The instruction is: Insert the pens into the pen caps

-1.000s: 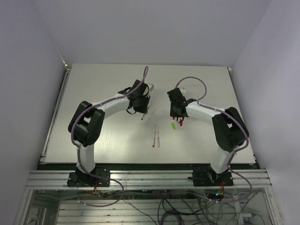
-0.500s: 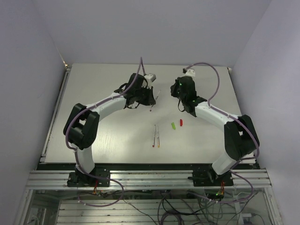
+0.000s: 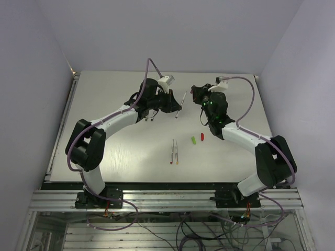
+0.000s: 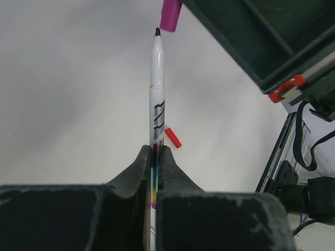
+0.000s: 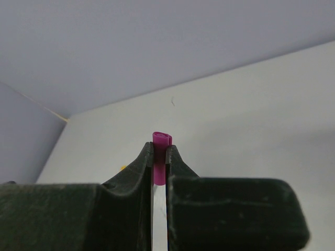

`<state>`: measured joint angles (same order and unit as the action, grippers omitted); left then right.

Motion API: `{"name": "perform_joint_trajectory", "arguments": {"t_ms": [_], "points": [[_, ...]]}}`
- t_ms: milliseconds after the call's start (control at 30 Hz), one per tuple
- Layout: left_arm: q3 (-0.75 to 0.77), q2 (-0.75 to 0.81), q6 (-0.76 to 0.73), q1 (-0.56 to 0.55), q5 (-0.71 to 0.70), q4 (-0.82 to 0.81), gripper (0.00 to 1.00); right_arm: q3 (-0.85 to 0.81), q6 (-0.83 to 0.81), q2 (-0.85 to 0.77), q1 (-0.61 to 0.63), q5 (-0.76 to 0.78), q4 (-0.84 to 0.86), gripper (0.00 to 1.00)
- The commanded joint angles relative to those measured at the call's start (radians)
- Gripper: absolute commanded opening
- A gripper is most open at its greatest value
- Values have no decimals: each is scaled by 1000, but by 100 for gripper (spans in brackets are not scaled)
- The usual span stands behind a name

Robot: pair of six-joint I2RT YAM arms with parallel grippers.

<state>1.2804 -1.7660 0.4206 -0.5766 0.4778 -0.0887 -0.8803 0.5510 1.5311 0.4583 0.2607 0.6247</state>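
My left gripper (image 4: 156,154) is shut on a white pen (image 4: 156,94), whose dark purple tip points away from it. Just beyond that tip, a little to the right, hangs a purple pen cap (image 4: 170,13); tip and cap are apart. The right gripper (image 5: 159,151) is shut on that purple cap (image 5: 162,140). From above, the left gripper (image 3: 178,106) and right gripper (image 3: 193,95) face each other over the table's back half, with the held pen (image 3: 181,104) between them. Two more pens (image 3: 174,151) lie side by side on the table, near a green cap (image 3: 193,140) and a red cap (image 3: 202,137).
The grey table (image 3: 118,143) is walled by pale panels on three sides. The red cap (image 4: 172,137) shows on the table below the held pen. A small yellow thing (image 5: 123,167) peeks out beside the right gripper's left finger.
Both arms have risen and stretched toward the back of the table. The left gripper carried the pen and the right carried the purple cap, bringing them close together.
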Motion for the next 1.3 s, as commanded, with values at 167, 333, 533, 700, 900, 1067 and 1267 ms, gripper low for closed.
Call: {"name": "perform_joint_trajectory", "arguments": {"t_ms": [167,333,533,700,900,1067,1267], "points": [[-7,24,27,6,52,-69,7,4,48,-35,-1,-33,119,0],[-10,26,26,7,56,-71,7,-5,55,-21,-1,-56,119,0],[-10,26,22,6,57,-71,7,-16,53,-8,0,-68,118,0],[-9,23,26,6,62,-78,7,-19,56,2,0,-87,115,0],[-6,17,28,6,64,-81,7,-20,55,7,0,-98,113,0],[-10,17,36,7,60,-90,7,-21,55,11,0,-107,110,0],[-15,20,48,6,39,-116,7,-15,61,8,0,-137,94,0]]}}
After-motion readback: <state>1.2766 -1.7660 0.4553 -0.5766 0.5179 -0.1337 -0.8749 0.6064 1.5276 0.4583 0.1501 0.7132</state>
